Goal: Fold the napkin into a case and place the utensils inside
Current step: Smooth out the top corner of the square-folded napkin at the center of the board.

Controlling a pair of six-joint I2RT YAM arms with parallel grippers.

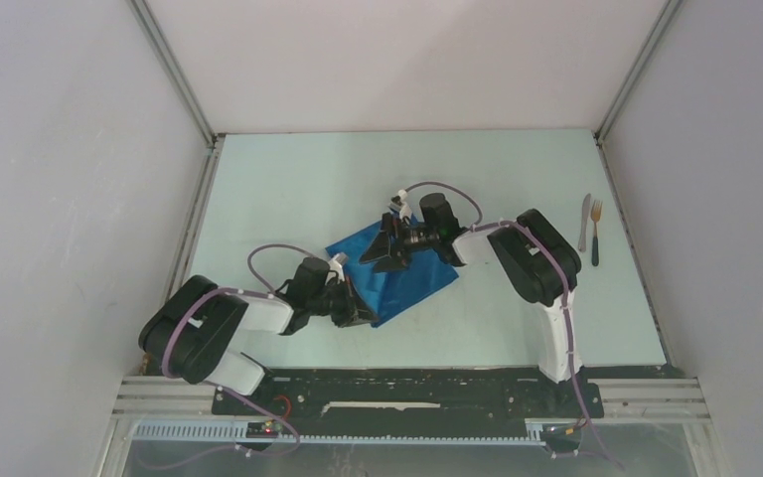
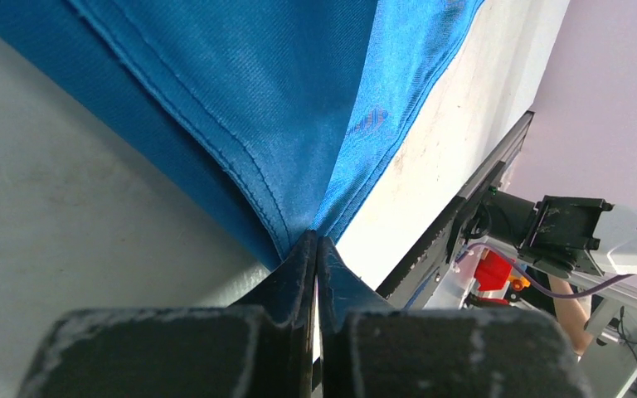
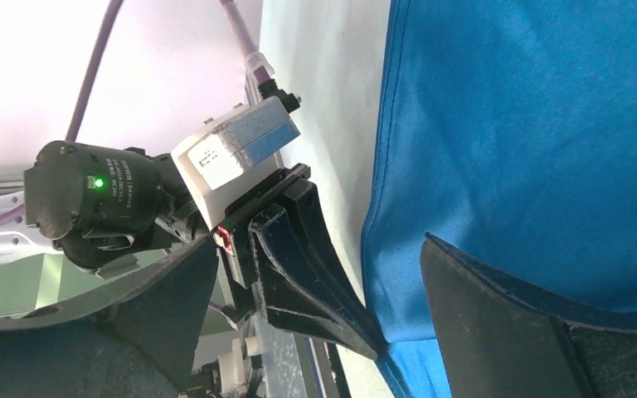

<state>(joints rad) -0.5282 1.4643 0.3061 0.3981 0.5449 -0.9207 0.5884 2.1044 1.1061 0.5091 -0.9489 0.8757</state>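
Observation:
The blue napkin lies as a broad slanted sheet in the middle of the table; no case shape shows. My left gripper is shut on the napkin's near corner, and the cloth fans out from its closed tips. My right gripper hovers open over the napkin's left part. In its own view its fingers straddle the cloth's edge, with the left gripper between them. The utensils, a silvery knife and a dark-handled fork, lie side by side at the far right.
Grey walls enclose the pale table on three sides. A black rail with the arm bases runs along the near edge. Purple cables loop over both arms.

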